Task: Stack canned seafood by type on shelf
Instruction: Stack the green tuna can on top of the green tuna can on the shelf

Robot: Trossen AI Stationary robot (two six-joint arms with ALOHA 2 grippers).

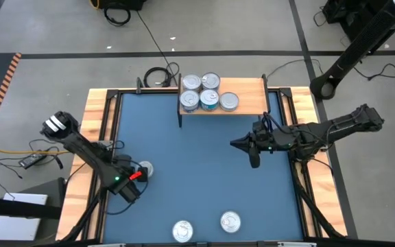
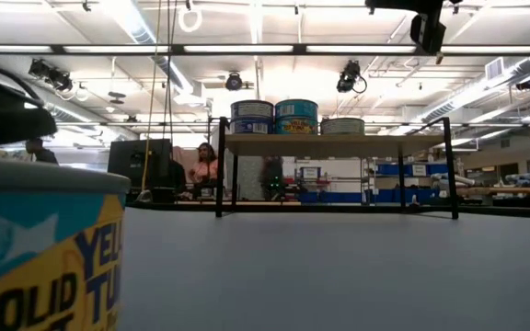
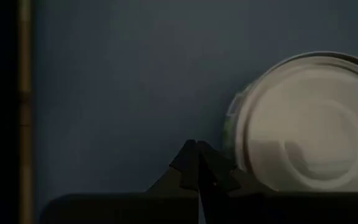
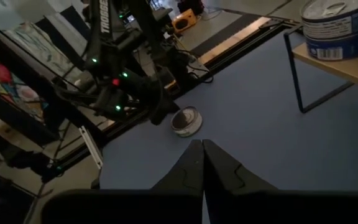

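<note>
The shelf (image 1: 249,96), a light-wood board on thin black legs, stands at the table's far edge and carries several silver-lidded cans (image 1: 210,101), some stacked (image 2: 296,116). One can (image 1: 147,169) lies on the blue table at the left, and my left gripper (image 3: 197,163) is shut and pointing down right beside it (image 3: 309,124). My right gripper (image 4: 202,149) is shut with nothing in it. It hovers above the table in front of the shelf (image 1: 234,144). My left gripper stands with shut fingers (image 3: 188,165) close beside the side wall (image 3: 232,134) of the can on the table, coming from above. Whether it touches the can I cannot tell.
Two more cans (image 1: 182,231) (image 1: 230,221) sit near the table's near edge. One with a teal and yellow label fills the low view's left (image 2: 44,248). Wooden strips (image 1: 94,130) edge the table. Bare blue surface (image 1: 204,178) lies between the arms. A person (image 2: 205,165) sits in the room beyond.
</note>
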